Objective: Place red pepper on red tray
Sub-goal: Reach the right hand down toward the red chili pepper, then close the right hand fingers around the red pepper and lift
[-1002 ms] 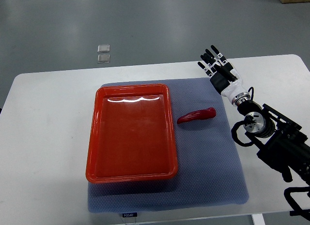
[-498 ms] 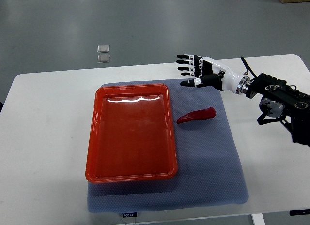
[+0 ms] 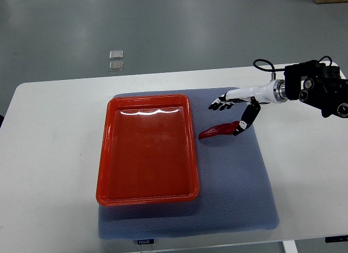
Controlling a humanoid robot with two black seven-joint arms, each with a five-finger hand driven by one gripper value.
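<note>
A red pepper [image 3: 217,131] lies on the blue-grey mat [image 3: 239,177], just right of the red tray [image 3: 103,155], which holds nothing. My right hand [image 3: 227,118] reaches in from the right and hovers over the pepper's right end. Its fingers [image 3: 216,105] are spread just beyond the pepper, and its thumb [image 3: 243,121] points down at the pepper's stem end, touching or nearly touching it. The hand is open and not closed on the pepper. The left arm does not show.
The mat lies on a white table [image 3: 49,133]. My right arm's black wrist and forearm [image 3: 318,91] hang over the table's right side. Two small clear pieces [image 3: 116,60] lie on the floor behind the table.
My right hand has swung down and left from behind the mat to just over the pepper, the thumb now at its right end. The pepper and tray have not moved.
</note>
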